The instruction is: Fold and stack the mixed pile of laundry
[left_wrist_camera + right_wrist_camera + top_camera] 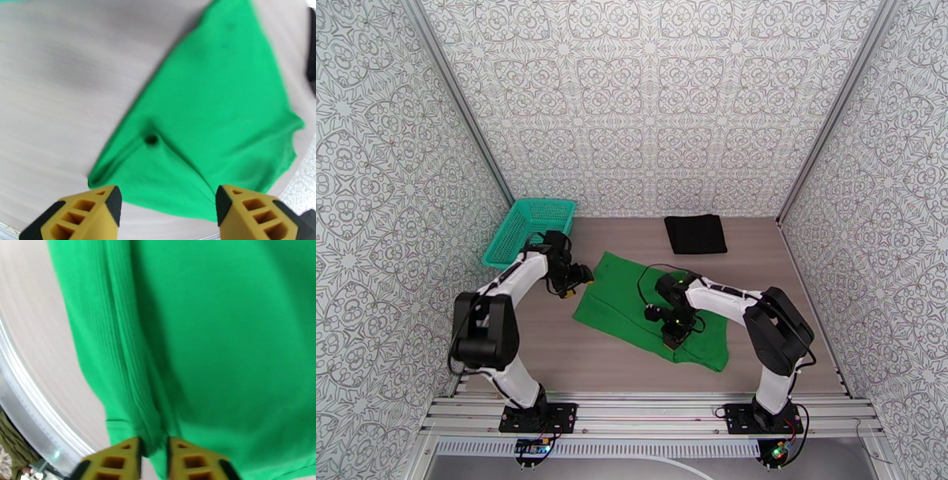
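Top external view: the green T-shirt (632, 304) lies flat at the middle of the table (553, 355), folded to a rough oblong whose long axis runs from far left to near right. The black garment (695, 234) is already a neat folded square at the far edge, right of centre and well apart from the green one. The teal basket (541, 202) stands at the far left.

You have the left gripper (581, 278) at the shirt's far-left edge. In the left wrist view its jaws stand wide with nothing gripped between them, and the cloth's nearest corner lies just beyond the fingertips. The right gripper (154, 449) is over the shirt's near-right part. In the right wrist view its jaws are narrow, with a raised ridge of green cloth pinched in the gap.

The shirt looks smooth and finely ribbed, with a hem at one end, one soft crease running up to the right jaws and a small dark mark near the left corner.

Judged from this layout, the green piece has yet to go onto the black one, which lies far and to the right. Your right arm is the nearer, and the limp cloth will probably need both ends carried together.
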